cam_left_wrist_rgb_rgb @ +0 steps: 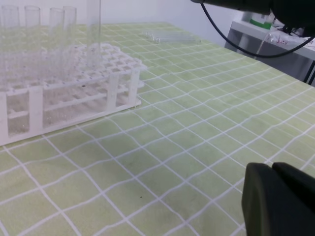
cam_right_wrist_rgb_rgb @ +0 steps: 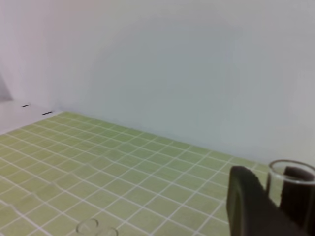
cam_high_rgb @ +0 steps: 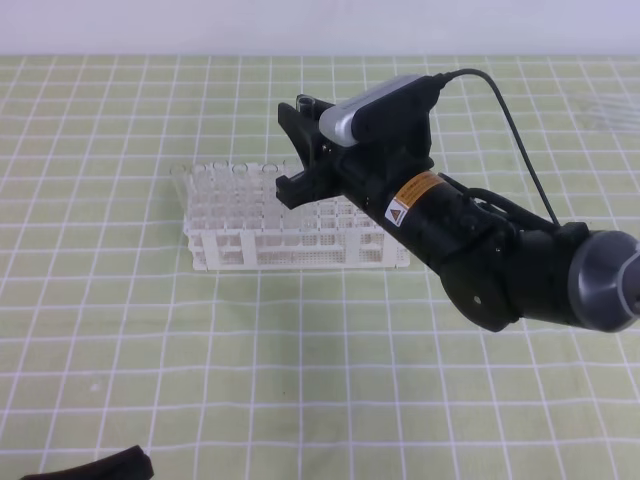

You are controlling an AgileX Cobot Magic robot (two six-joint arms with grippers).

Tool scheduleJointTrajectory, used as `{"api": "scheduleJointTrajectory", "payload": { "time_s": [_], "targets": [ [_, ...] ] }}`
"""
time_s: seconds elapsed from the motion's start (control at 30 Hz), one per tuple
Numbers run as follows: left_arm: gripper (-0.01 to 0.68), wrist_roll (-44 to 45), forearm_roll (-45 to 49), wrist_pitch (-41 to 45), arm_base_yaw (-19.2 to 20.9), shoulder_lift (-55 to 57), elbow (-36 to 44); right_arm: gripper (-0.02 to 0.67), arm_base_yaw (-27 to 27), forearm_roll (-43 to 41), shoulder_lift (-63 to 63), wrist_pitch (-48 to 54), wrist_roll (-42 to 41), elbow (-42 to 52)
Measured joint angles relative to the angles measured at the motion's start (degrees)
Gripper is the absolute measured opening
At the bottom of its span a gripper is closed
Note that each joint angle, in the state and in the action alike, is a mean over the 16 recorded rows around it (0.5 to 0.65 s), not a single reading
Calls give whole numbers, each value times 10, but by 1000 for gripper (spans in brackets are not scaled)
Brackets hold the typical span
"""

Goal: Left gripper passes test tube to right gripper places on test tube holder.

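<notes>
Black two-finger right gripper [cam_high_rgb: 300, 150] pinching the slender clear glass test tube [cam_high_rgb: 305, 102], held upright above the far side of the white plastic lattice test tube holder [cam_high_rgb: 290, 245]. Tube rim just visible at the claw's top in the high view; body mostly hidden by fingers there. Clearer in the right wrist view: open round rim of test tube [cam_right_wrist_rgb_rgb: 291, 173] sitting between the two dark fingers [cam_right_wrist_rgb_rgb: 251, 209], green cloth and pale wall behind. Left wrist view shows the same tube [cam_left_wrist_rgb_rgb: 93, 29] from the side, hanging vertical with its lower end down among the top holes of the holder [cam_left_wrist_rgb_rgb: 74, 93]; whether seated, cannot tell. Also there: several other clear tubes [cam_left_wrist_rgb_rgb: 32, 34] standing in the rack's far rows.

Behind the claw, silver ribbed camera block [cam_high_rgb: 375, 105] with black cable [cam_high_rgb: 510, 120] looping off, then dark arm with orange-yellow warning label [cam_high_rgb: 413, 195] carrying a triangle symbol; print too small to read.

Left gripper [cam_left_wrist_rgb_rgb: 278, 199] seen only as a dark blurred mass at the left wrist view's lower right, low over the green checked cloth [cam_left_wrist_rgb_rgb: 197, 123]; spread or closed, cannot tell. In high view just a black sliver [cam_high_rgb: 95, 467] at bottom left edge, well apart from the rack.
</notes>
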Motion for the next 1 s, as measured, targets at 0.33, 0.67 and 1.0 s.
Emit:
{"api": "scheduleJointTrajectory", "payload": {
  "time_s": [0.33,0.67,1.0],
  "targets": [
    [0,0,0,2,0,0,0,10,0,-6,5,9,5,0],
    [0,0,2,1,0,0,0,10,0,0,20,-12,0,0],
    [0,0,2,2,0,0,0,10,-3,9,24,-27,-10,-1]
  ]
}}
